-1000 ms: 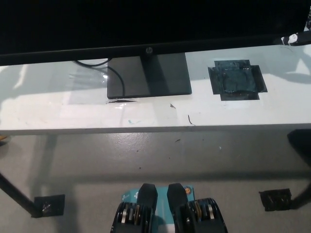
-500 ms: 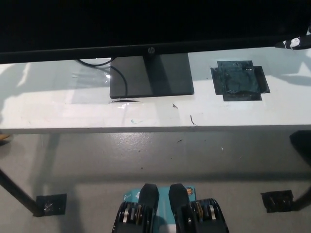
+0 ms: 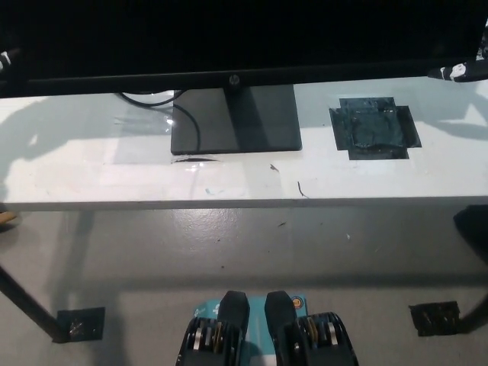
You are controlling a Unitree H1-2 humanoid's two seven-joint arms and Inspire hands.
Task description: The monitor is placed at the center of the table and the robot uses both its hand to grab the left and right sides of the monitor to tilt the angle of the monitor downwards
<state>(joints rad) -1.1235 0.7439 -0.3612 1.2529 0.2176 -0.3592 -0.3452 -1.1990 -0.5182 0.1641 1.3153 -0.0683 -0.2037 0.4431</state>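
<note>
**Monitor on the white table, hands barely in view at the far corners**

The wide black monitor (image 3: 229, 38) fills the far part of the view, its dark screen spanning nearly the full width, with a small logo on the lower bezel. It stands on a flat rectangular black base (image 3: 235, 120) set on the long white table (image 3: 91, 175), roughly at the table's middle. A thin black cable (image 3: 185, 122) curls from behind the screen down along the left edge of the base.

To the right of the base, a patch of dark tape (image 3: 374, 127) lies flat on the tabletop, apart from the base.

At the far right edge, a small part of the black right hand (image 3: 463, 72) shows beside the monitor's lower right corner — whether its fingers are apart or closed cannot be told. At the far left edge, a sliver of the black left hand (image 3: 6, 59) shows by the monitor's left side — its state cannot be told either

Below the table's near edge lies a grey floor (image 3: 244, 252), with black table legs on either side
</note>
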